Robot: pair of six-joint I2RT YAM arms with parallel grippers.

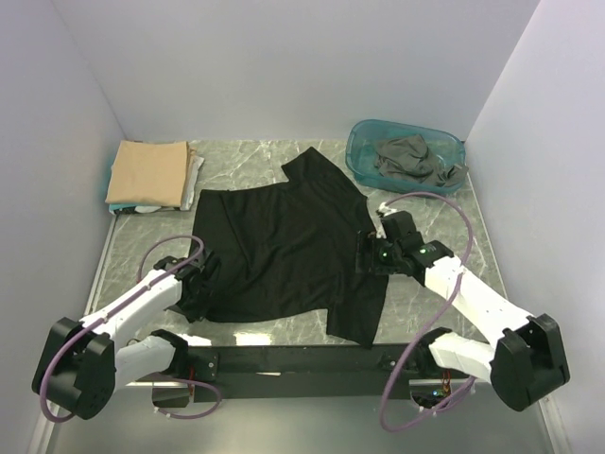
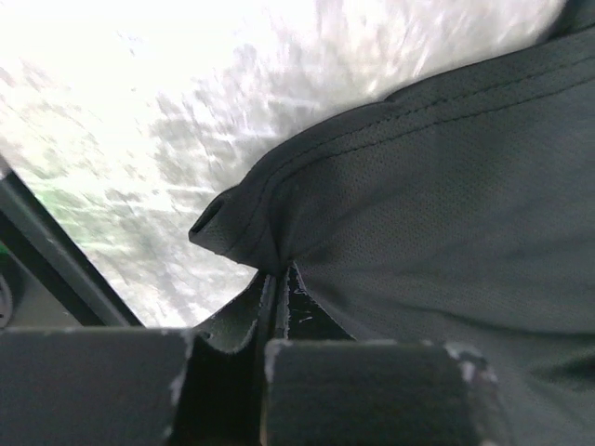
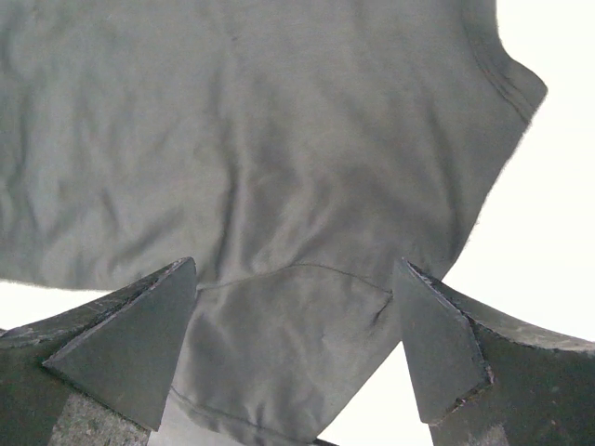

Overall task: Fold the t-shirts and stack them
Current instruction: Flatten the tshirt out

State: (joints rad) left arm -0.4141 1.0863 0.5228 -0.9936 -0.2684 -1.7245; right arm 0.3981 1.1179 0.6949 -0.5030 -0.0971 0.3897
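Top external | left end effector (image 1: 193, 280) low, pinching black t-shirt (image 1: 284, 248)

- black t-shirt (image 1: 284, 251): thin matt cloth, softly wrinkled; up close it shows a fine knit weave and a double-stitched hem.
- left claw (image 2: 279, 283): dark matt plastic, its edges scuffed and chipped pale.
- right claw (image 3: 296, 344): the same dark matt plastic, faintly grainy, worn at the corners.
- counter (image 1: 246, 156): grey-green marble-look surface with white veins, smooth with a slight sheen.
- tub (image 1: 361, 151): translucent teal plastic, glossy.
- dark grey t-shirt (image 1: 406, 159): matt cloth, crumpled.
- tan t-shirt (image 1: 146, 170): smooth matt cloth.
- arm shells (image 1: 473, 298): smooth white plastic.
- cables (image 1: 57, 378): purple, smooth sheathing.
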